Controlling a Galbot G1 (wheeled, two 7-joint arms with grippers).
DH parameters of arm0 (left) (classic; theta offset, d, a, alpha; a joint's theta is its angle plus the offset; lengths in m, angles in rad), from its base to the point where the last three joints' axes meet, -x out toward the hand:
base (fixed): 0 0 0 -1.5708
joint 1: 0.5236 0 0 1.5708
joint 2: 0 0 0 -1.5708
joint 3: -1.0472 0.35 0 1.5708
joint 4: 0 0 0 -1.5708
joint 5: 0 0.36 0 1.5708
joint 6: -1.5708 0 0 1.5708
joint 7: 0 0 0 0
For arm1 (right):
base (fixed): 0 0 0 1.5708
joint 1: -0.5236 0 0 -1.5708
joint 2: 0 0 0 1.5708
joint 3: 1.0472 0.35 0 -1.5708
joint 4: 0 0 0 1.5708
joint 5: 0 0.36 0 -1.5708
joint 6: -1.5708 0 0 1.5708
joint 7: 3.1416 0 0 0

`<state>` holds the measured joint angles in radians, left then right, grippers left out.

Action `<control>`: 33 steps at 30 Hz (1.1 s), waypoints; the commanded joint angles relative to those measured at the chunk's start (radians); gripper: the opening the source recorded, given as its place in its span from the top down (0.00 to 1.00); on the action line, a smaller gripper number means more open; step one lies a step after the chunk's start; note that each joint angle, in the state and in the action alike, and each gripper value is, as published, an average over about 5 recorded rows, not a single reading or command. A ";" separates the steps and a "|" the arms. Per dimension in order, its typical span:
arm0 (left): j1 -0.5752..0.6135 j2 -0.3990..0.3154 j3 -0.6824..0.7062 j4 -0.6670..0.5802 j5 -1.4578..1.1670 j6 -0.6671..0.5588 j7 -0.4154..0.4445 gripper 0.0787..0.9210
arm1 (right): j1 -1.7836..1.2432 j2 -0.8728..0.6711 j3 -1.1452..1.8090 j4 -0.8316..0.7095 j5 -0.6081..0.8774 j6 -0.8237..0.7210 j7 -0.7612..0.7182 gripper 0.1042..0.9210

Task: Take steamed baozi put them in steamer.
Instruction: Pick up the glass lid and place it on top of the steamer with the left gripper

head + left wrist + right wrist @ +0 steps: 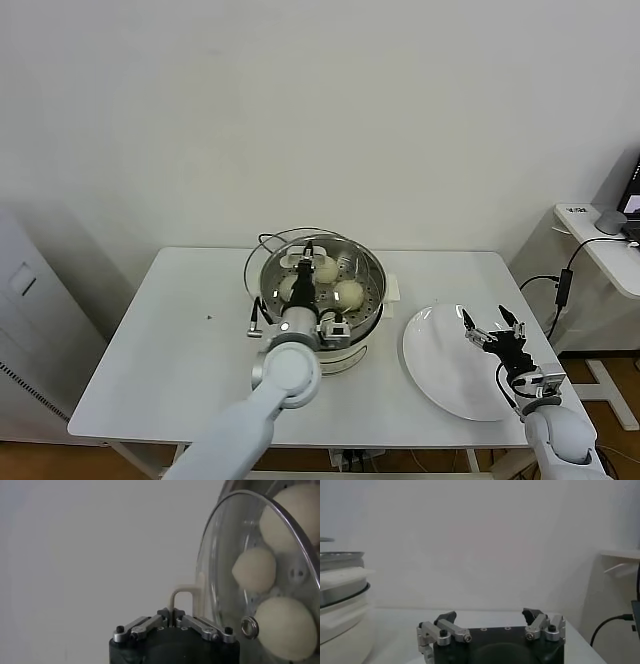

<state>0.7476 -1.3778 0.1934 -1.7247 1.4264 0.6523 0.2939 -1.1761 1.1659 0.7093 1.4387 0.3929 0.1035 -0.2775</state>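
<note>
The steamer (pixel 372 275) stands mid-table on its white base. Three cream-white baozi (pixel 348 293) show inside it on the perforated tray; in the left wrist view they (pixel 255 570) show through the glass. My left gripper (pixel 305 262) is over the steamer, shut on the cream handle (pixel 182 592) of the glass lid (pixel 220 555), which it holds tilted above the pot. In the left wrist view the gripper (pixel 173 614) pinches the thin handle. My right gripper (pixel 492 322) is open and empty, above the white plate (pixel 440 370).
The plate lies right of the steamer with nothing on it. A black cord runs behind the pot. The steamer's side (pixel 340 585) shows in the right wrist view, far from the right gripper (pixel 490 616). A side desk (pixel 600 240) stands at the right.
</note>
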 commanded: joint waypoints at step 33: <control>0.007 -0.086 0.004 0.108 -0.025 -0.002 -0.072 0.96 | -0.004 0.005 0.012 -0.009 0.002 0.002 -0.007 0.12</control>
<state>0.7527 -1.4596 0.1984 -1.6295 1.4236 0.6479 0.2503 -1.1796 1.1682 0.7210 1.4307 0.3950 0.1049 -0.2835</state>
